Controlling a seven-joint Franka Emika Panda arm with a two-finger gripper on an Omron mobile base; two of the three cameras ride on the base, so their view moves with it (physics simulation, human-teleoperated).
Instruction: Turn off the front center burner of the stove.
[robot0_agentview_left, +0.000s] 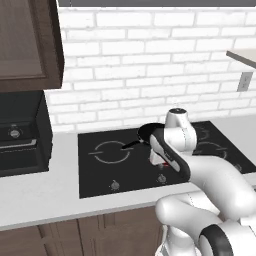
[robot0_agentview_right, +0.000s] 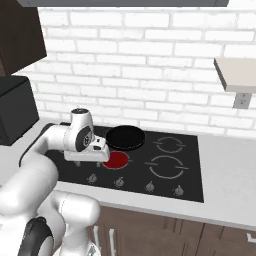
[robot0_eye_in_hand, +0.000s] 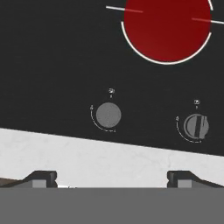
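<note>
Red glows the front center burner (robot0_eye_in_hand: 167, 27) ahead of the gripper (robot0_eye_in_hand: 112, 178), jaws spread wide, hovering short of the stove (robot0_eye_in_hand: 52, 65) knobs (robot0_eye_in_hand: 108, 115) to line up.

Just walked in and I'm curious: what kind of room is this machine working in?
A kitchen, rendered rather than real: a black glass stove set in a pale counter, a frying pan on it, and a white brick wall behind.
</note>
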